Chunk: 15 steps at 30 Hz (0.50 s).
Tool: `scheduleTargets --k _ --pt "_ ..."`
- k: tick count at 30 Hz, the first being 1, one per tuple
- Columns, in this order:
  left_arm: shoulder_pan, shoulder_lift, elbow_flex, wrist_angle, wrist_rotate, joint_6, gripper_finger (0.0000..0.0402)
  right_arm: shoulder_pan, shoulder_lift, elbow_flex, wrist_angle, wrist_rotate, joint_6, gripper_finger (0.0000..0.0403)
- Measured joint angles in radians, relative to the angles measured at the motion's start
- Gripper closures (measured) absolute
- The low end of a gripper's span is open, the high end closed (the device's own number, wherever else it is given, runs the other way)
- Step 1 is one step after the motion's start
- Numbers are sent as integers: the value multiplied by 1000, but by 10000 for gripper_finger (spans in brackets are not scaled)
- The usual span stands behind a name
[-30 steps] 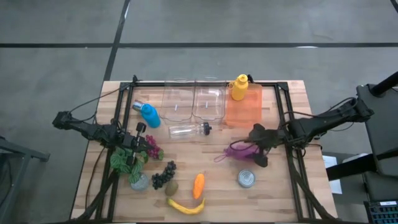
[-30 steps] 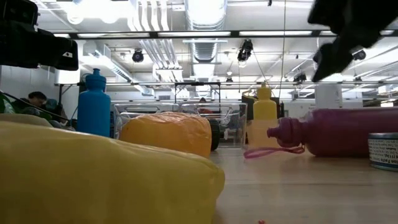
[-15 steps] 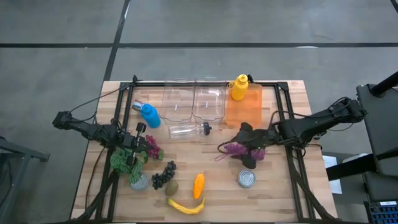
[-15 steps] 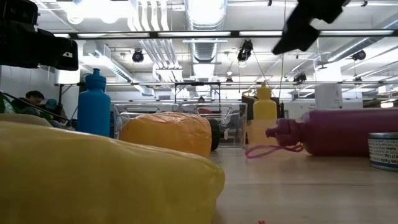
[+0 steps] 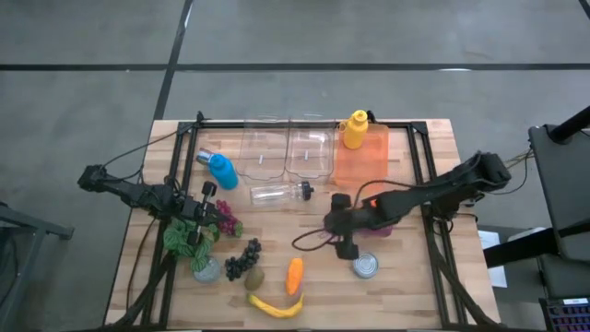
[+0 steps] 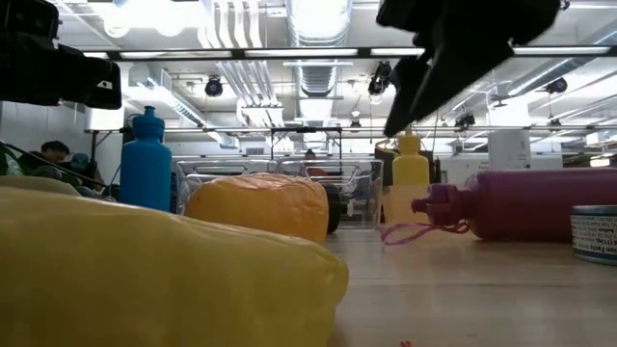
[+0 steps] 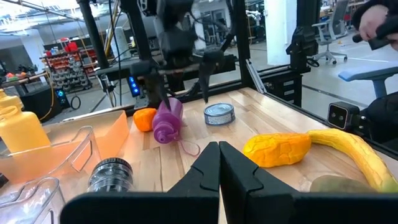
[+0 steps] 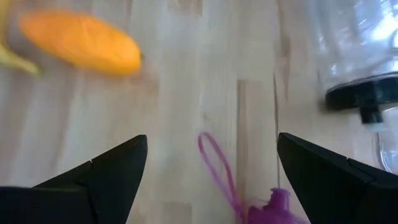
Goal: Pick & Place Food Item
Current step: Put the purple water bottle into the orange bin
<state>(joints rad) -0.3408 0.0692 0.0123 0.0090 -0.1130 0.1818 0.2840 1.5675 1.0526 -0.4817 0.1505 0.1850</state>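
From above, the right tool (image 5: 345,228) hangs over the middle of the bench (image 5: 433,286), its fingers spread wide and holding nothing. It is above the cap end of the purple bottle (image 5: 376,224), whose strap loops out toward the orange food item (image 5: 294,274). That orange piece lies well apart from the tool, nearer the front edge, with the banana (image 5: 276,306) just beside it, the kiwi (image 5: 255,278) to one side and the tin can (image 5: 366,266) on the other side. The left tool (image 5: 196,231) rests closed beside the green leafy plant (image 5: 184,236), far from the orange piece.

At bench height, the banana (image 6: 164,280) fills the foreground, the orange food item (image 6: 258,207) lies behind it, and the purple bottle (image 6: 525,204) lies on its side.

The left wrist view shows its own fingers (image 7: 205,174) pressed together, the orange food item (image 7: 277,149) and banana (image 7: 348,155) ahead.

The right wrist view shows parted fingers (image 8: 112,168) above bare wood, with the orange food item (image 8: 81,42) beyond them and the purple strap (image 8: 217,168) between.
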Motion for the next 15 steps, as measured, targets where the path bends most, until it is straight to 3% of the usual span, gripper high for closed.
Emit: scheduleTargets --k 5,15 --pt "0 0 0 0 0 0 400 3 97 79 -139 -18 -42 48" --pt "0 0 0 0 0 0 400 13 243 177 -129 -27 -160 48"
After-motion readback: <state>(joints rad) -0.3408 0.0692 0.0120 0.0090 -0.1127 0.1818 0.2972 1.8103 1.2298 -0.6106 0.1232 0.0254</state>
